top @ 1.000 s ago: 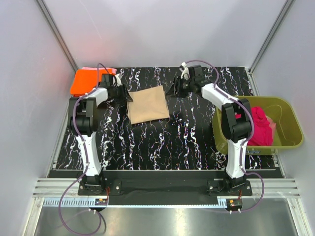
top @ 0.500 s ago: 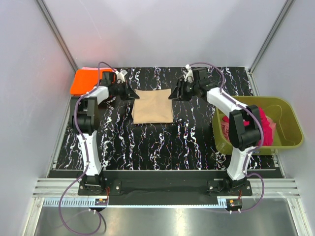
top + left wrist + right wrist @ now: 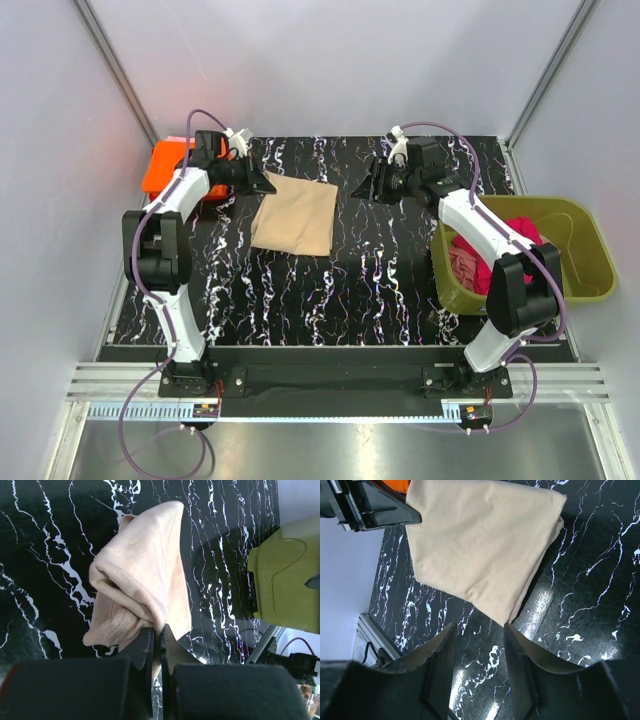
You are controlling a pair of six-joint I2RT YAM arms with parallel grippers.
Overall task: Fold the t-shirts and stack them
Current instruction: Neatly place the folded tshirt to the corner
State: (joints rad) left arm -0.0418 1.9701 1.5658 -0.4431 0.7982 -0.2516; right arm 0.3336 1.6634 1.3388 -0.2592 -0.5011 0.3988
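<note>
Left end effector clamped on tan t-shirt corner, right end effector apart; folds to be kept flat during stacking.

This is a robotics lab test cell, not a home or shop. Plain white panels held by aluminium struts close in the upper half of the frame. A black marbled table top fills the middle. Along the bottom, the left arm and the right arm are bolted to a black plate above a slotted aluminium rail, with purple cables looping loose. A tan t-shirt at centre and an olive tub at the right edge are the work samples.
</note>
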